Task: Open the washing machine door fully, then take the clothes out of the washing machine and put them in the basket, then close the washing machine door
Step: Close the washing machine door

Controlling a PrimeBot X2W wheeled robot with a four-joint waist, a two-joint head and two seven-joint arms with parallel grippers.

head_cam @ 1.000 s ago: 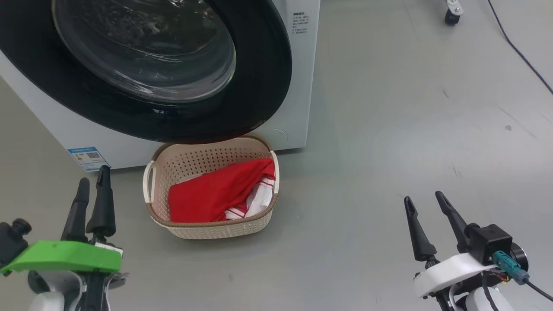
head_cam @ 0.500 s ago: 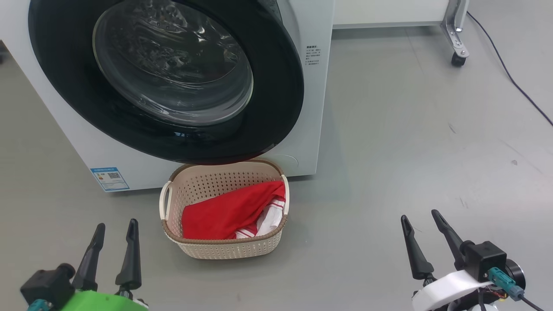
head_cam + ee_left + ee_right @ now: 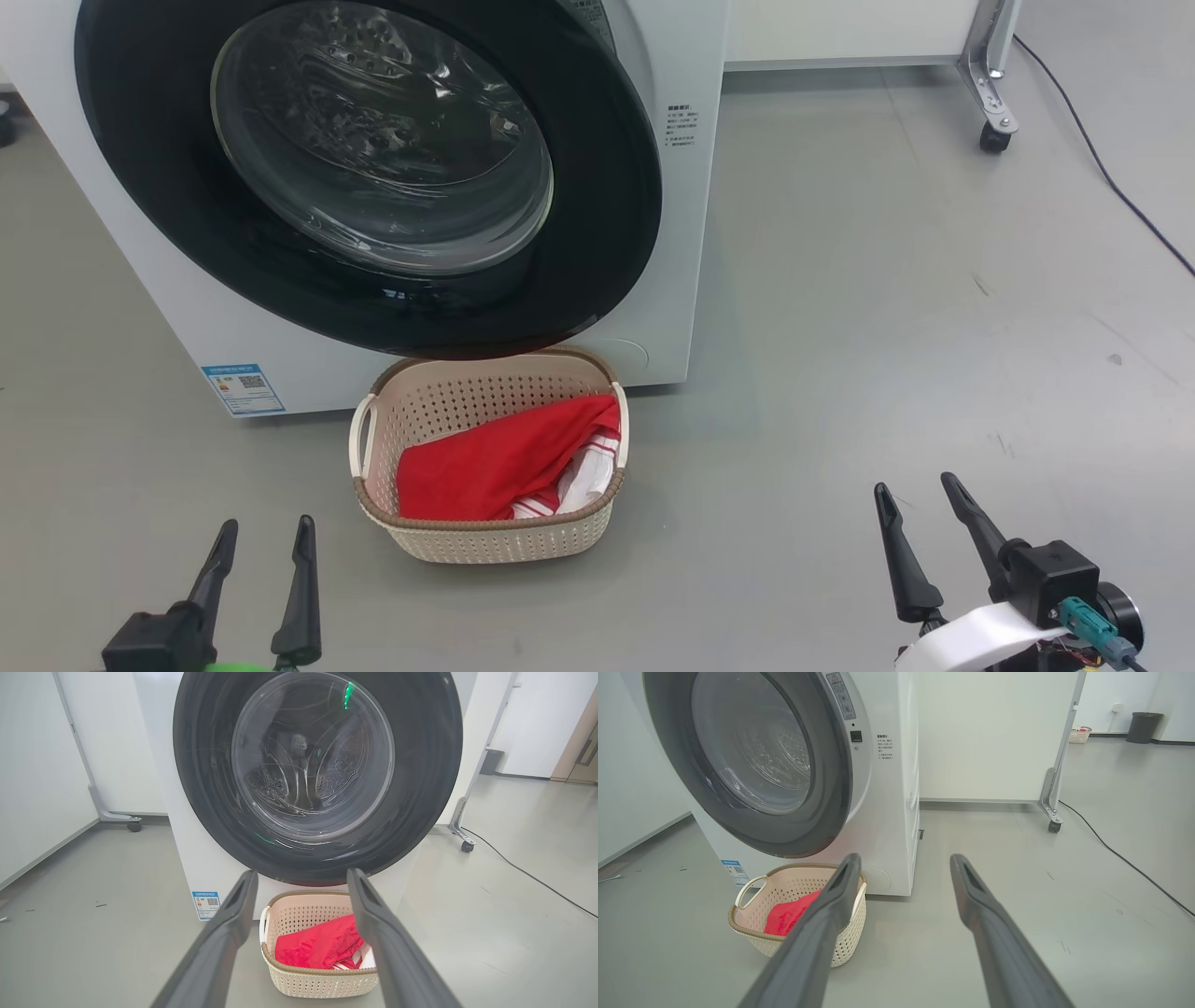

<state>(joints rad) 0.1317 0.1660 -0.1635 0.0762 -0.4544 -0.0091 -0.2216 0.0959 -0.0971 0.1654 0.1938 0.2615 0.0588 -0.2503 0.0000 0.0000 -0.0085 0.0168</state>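
left gripper (image 3: 266,523) has drawn back

The scene is viewed from above by the head camera, tilted down at the floor (image 3: 840,373). From low down, the washing machine door (image 3: 317,774) is faced squarely along the left end effector (image 3: 301,873) and obliquely along the right end effector (image 3: 905,856). The basket (image 3: 485,546), ahead of each, is shared by all three views.

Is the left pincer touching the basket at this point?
Apart. The head view shows a strip of bare grey floor between the open left pincer and the basket.
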